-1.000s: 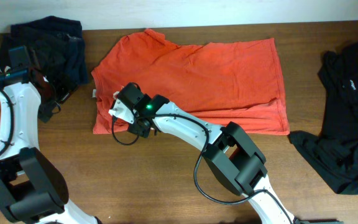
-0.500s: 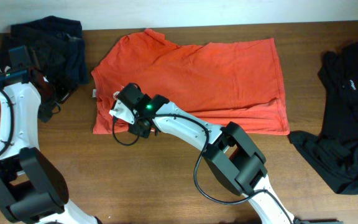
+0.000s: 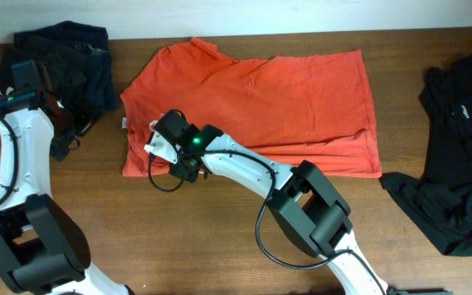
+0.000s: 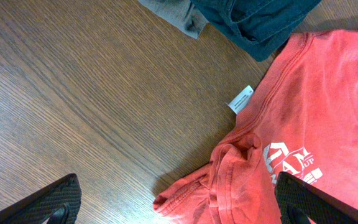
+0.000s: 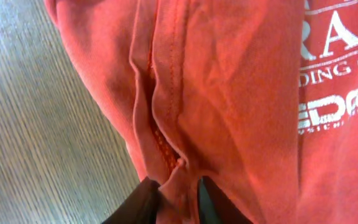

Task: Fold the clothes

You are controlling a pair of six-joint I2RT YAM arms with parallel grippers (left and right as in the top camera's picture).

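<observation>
**Sleeve work on the T-shirt, left half of the desk**

Wood-grain desk [image 3: 195,246], with a pale strip of wall beyond its far edge. An orange-red T-shirt [image 3: 285,98] lies spread across the desk's middle, closer to the far edge than the front. A dark folded pile [image 3: 56,57] sits at the desk's far left corner. A loose black garment [image 3: 457,164] lies at the desk's right end.

Orientation: the shirt's long axis runs along the desk's length. Collar and sleeves point to the desk's left end, the hem to its right end. The chest logo faces up in both wrist views. A white label [image 4: 241,99] pokes out at the collar.

Right claw [image 3: 180,168] is down on the shirt's sleeve end, on the side toward the desk's front edge. Its wrist view shows the fingers close together but part open around an upright ridge of seamed cloth. The claw has no firm hold. Left claw [image 4: 182,202] is spread wide and empty, hovering over the desk's left part with the bunched sleeve tip under it.

Step, as I read it: an early fold, tucking in the front-side sleeve. The body is mostly flat and the sleeve is crumpled. The next move calls for carrying that sleeve inward over the chest and laying it smooth without dragging the body. If the claw opens further instead, it should lift straight up so the cloth does not snag.
</observation>
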